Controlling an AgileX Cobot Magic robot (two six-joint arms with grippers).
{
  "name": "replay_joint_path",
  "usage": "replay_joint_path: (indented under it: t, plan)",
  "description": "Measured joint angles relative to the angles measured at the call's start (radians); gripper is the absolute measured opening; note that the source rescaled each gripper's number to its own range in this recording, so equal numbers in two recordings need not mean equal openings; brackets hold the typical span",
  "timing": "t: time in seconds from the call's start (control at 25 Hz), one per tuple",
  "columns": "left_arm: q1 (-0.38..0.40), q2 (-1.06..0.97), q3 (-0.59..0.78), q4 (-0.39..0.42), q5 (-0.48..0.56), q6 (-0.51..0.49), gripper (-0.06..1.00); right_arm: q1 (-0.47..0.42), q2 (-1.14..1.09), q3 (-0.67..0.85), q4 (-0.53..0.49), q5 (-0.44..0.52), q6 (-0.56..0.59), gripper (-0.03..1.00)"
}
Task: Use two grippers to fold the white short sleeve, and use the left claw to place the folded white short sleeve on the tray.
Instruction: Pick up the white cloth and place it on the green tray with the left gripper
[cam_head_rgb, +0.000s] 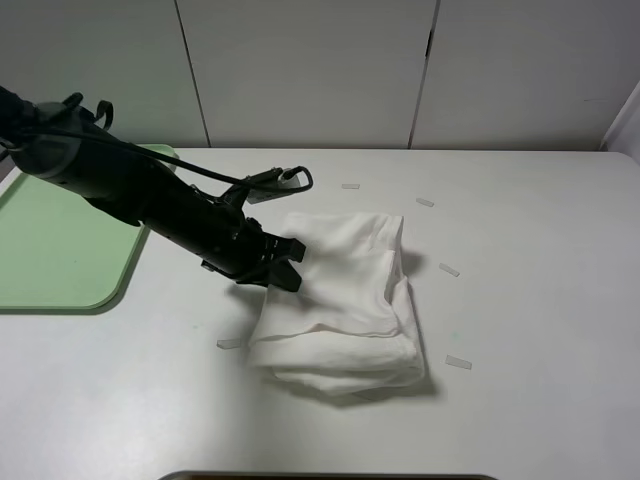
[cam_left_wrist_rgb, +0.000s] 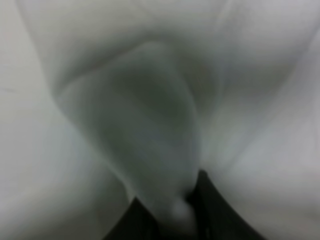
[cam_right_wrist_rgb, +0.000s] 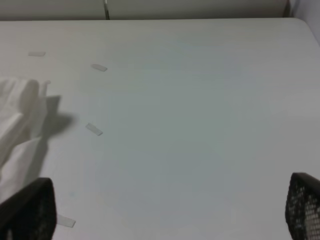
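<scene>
The white short sleeve (cam_head_rgb: 345, 300) lies folded into a thick, roughly square bundle in the middle of the table. My left gripper (cam_head_rgb: 288, 262) reaches in from the left and is at the bundle's left edge. In the left wrist view its black fingers (cam_left_wrist_rgb: 212, 212) stand close together, pinching a fold of the white fabric (cam_left_wrist_rgb: 150, 100). The pale green tray (cam_head_rgb: 60, 250) sits at the far left, behind the left arm. My right gripper (cam_right_wrist_rgb: 167, 205) is open and empty over bare table, off the exterior high view; the shirt's edge (cam_right_wrist_rgb: 17, 125) is beside it.
Small pieces of clear tape lie on the white table around the shirt, for example at the right (cam_head_rgb: 449, 270), the lower right (cam_head_rgb: 458, 362) and the lower left (cam_head_rgb: 229, 344). White cabinet doors stand behind the table.
</scene>
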Motion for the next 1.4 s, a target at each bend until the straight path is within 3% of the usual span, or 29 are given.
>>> replay_joint_path:
  t: [0.04,0.16,0.2,0.28,0.32,0.36,0.4,0.44,0.48,0.52,0.64,0.68,0.8,0.92,1.2,1.4]
  plan:
    - [0.000,0.000,0.000,0.000,0.000,0.000,0.07,0.000,0.000,0.000,0.000,0.000,0.000,1.00]
    - [0.027,-0.050,-0.002,0.188,-0.042,-0.052,0.07,0.000,0.000,0.000,0.000,0.000,0.000,1.00]
    - [0.058,-0.098,-0.004,0.343,-0.067,-0.107,0.07,0.000,0.000,0.000,0.000,0.000,0.000,1.00]
    - [0.095,-0.154,-0.006,0.574,-0.082,-0.152,0.07,0.000,0.000,0.000,0.000,0.000,0.000,1.00]
    - [0.095,-0.154,-0.006,0.574,-0.082,-0.152,0.07,0.000,0.000,0.000,0.000,0.000,0.000,1.00]
    - [0.113,-0.178,-0.006,0.678,-0.081,-0.173,0.07,0.000,0.000,0.000,0.000,0.000,0.000,1.00]
    - [0.149,-0.222,-0.006,0.871,-0.079,-0.231,0.07,0.000,0.000,0.000,0.000,0.000,0.000,1.00]
    - [0.165,-0.238,-0.006,0.945,-0.078,-0.262,0.07,0.000,0.000,0.000,0.000,0.000,0.000,1.00]
    - [0.165,-0.238,-0.006,0.945,-0.078,-0.262,0.07,0.000,0.000,0.000,0.000,0.000,0.000,1.00]
    - [0.201,-0.265,-0.006,1.075,-0.076,-0.328,0.07,0.000,0.000,0.000,0.000,0.000,0.000,1.00]
    - [0.273,-0.293,-0.006,1.267,-0.072,-0.436,0.07,0.000,0.000,0.000,0.000,0.000,0.000,1.00]
    - [0.273,-0.293,-0.006,1.267,-0.072,-0.436,0.07,0.000,0.000,0.000,0.000,0.000,0.000,1.00]
    - [0.347,-0.299,-0.006,1.430,-0.073,-0.516,0.07,0.000,0.000,0.000,0.000,0.000,0.000,1.00]
    - [0.421,-0.299,-0.006,1.533,-0.119,-0.584,0.07,0.000,0.000,0.000,0.000,0.000,0.000,1.00]
    - [0.560,-0.299,-0.006,1.563,-0.274,-0.662,0.07,0.000,0.000,0.000,0.000,0.000,0.000,1.00]
    - [0.619,-0.299,-0.006,1.563,-0.310,-0.678,0.07,0.000,0.000,0.000,0.000,0.000,-0.001,1.00]
